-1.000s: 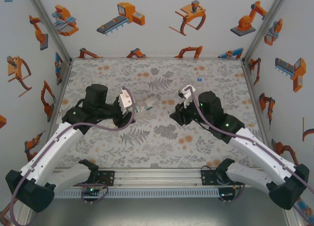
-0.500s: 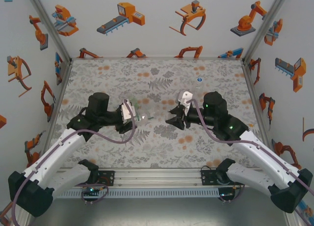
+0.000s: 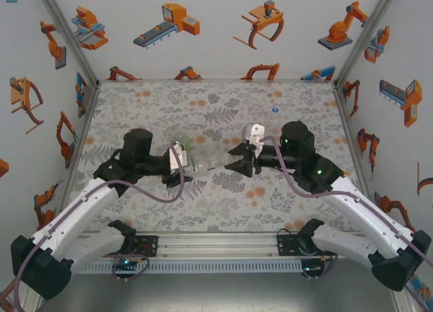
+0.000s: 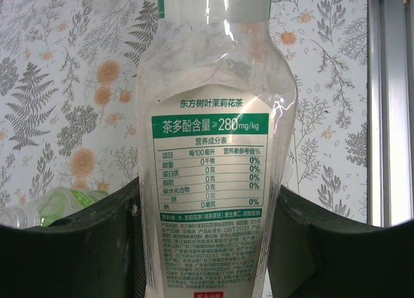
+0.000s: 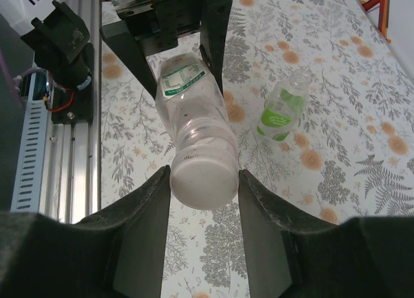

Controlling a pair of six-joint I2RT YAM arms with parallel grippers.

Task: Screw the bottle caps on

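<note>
Now — left gripper (image 4: 208,204): bottle (image 4: 210,133); right gripper (image 5: 204,187): cap (image 5: 202,175).

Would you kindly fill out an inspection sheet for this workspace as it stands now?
Surface: floral table cover, flat, no spills seen.
Job's things: labelled bottle spans between both tools; white cap sits at its far end; green bottle is on the table nearby; small round item at the far right, too small to identify.
Clutter: nothing seen.
Grippers: left tool shut on the labelled bottle; right tool shut on the white cap.
Cables: purple cable along the left arm and another along the right arm.
Surroundings: white walls with orange robot pictures; aluminium rail at the near edge.
</note>
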